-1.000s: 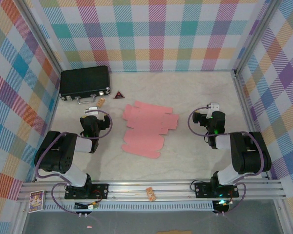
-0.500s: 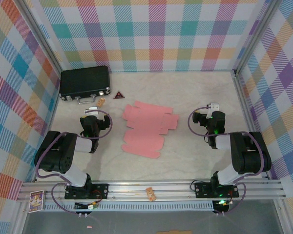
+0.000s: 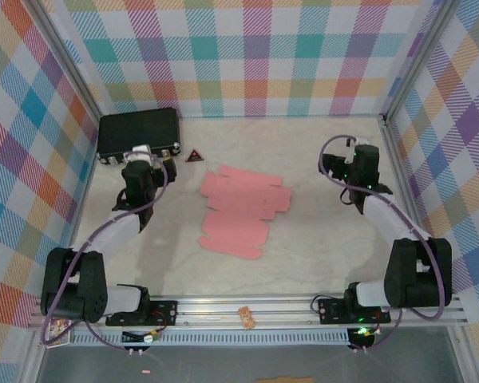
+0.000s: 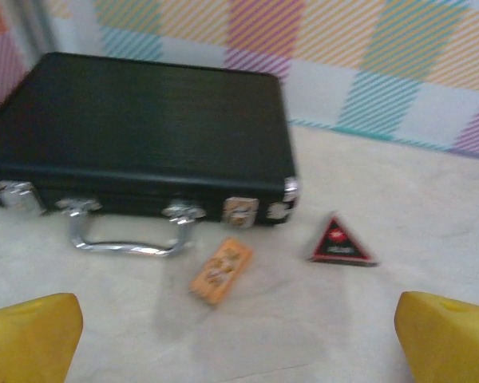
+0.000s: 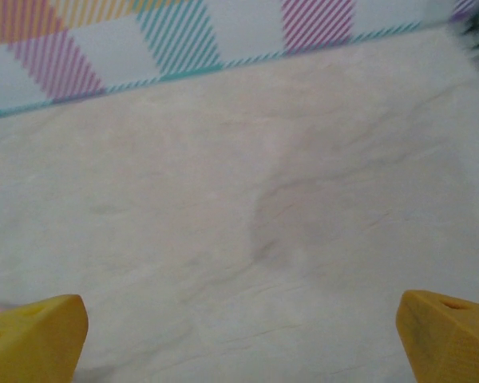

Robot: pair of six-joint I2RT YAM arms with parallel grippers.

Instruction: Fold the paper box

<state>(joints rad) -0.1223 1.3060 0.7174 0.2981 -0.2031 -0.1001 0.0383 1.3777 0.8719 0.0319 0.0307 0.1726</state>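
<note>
Pink paper box (image 3: 239,211) flat; black case (image 3: 138,132) closed.

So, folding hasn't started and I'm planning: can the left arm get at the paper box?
Probably yes: the left end effector stands open and empty, with only bare table between it and the flat paper box.

The paper box (image 3: 243,211) is a salmon-pink, thin die-cut sheet that lies unfolded and flat at the middle of the table (image 3: 319,255), its long axis running roughly from 12 to 6 o'clock, its notched flaps jutting toward 3 o'clock and its rounded end toward 6 o'clock.
</note>
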